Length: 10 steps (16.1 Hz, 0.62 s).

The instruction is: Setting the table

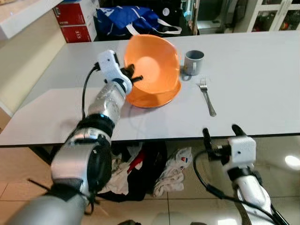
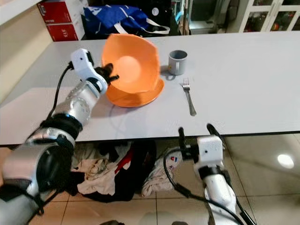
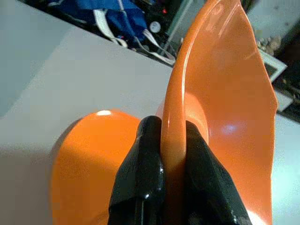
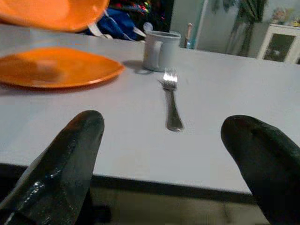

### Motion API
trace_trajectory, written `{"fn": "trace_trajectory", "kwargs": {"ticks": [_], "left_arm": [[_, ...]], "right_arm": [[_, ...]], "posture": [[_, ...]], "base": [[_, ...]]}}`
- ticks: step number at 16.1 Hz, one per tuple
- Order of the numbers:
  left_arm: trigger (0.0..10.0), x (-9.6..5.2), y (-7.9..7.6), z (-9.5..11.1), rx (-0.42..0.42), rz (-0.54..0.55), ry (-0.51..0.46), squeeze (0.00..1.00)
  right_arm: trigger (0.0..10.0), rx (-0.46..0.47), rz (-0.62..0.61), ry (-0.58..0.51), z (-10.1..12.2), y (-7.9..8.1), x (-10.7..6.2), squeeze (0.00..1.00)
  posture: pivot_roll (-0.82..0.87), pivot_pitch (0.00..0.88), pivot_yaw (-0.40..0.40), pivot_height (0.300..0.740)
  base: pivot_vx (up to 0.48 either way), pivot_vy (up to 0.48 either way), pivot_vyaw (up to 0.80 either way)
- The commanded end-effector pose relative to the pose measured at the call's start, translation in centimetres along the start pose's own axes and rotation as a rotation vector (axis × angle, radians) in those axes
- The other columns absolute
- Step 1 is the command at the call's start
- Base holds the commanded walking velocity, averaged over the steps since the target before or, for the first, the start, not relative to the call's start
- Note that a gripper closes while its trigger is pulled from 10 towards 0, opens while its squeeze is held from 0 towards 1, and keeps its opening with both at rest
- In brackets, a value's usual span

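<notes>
Head pair: high, looking down and forward over table (image 1: 262,70) — same scene. Left wrist: tight on bowl (image 3: 225,93) rim. Right wrist: low at table edge, facing fork (image 4: 171,105), mug (image 4: 161,50) — shared with head views.

Tilted orange bowl (image 1: 157,63) above orange plate (image 1: 154,96).

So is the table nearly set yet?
Partly. The plate, mug and fork are already on the table. The left gripper holds the bowl tilted above the plate, not yet put down. The right gripper waits open at the table's edge.
</notes>
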<state>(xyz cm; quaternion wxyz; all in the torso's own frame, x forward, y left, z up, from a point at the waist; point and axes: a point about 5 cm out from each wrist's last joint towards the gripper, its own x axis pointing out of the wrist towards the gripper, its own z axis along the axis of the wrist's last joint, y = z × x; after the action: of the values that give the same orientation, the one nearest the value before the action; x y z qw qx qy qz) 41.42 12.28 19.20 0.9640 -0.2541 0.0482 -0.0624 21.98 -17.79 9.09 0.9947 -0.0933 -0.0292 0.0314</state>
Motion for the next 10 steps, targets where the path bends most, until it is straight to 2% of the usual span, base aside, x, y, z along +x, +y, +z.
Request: {"fn": "trace_trajectory", "kwargs": {"ticks": [1, 4, 7, 8, 10], "left_arm": [[0.0, 0.4, -0.6, 1.9, -0.076, 0.011, -0.061, 0.0], [0.0, 0.7, -1.4, 2.3, -0.189, 0.018, -0.073, 0.0], [0.0, 0.7, -1.0, 2.1, -0.222, 0.079, -0.062, 0.0], [0.0, 0.5, 0.0, 1.9, -0.229, 0.142, -0.057, 0.0], [0.0, 0.2, 1.3, 1.7, -0.232, 0.2, -0.057, 0.0]], "right_arm": [[10.0, -0.019, 0.008, -0.003, 0.5, -0.3, -0.5, 0.0], [10.0, -0.042, 0.005, 0.015, 0.7, -0.8, -1.8, 0.0], [10.0, -0.048, -0.012, 0.033, 0.9, -1.0, -2.8, 0.0], [10.0, -0.052, -0.015, 0.046, 1.0, -1.1, -3.4, 0.0], [10.0, -0.057, -0.015, 0.064, 1.1, -1.3, -4.3, 0.0]], "posture": [[-0.36, 0.042, 0.108, 0.722], [-0.41, 0.058, 0.114, 0.722], [-0.43, 0.068, 0.12, 0.722], [-0.45, 0.084, 0.118, 0.722], [-0.46, 0.101, 0.109, 0.722]], "base": [[0.0, 0.0, 0.0], [0.0, 0.0, 0.0], [0.0, 0.0, 0.0], [0.0, 0.0, 0.0], [0.0, 0.0, 0.0]]}}
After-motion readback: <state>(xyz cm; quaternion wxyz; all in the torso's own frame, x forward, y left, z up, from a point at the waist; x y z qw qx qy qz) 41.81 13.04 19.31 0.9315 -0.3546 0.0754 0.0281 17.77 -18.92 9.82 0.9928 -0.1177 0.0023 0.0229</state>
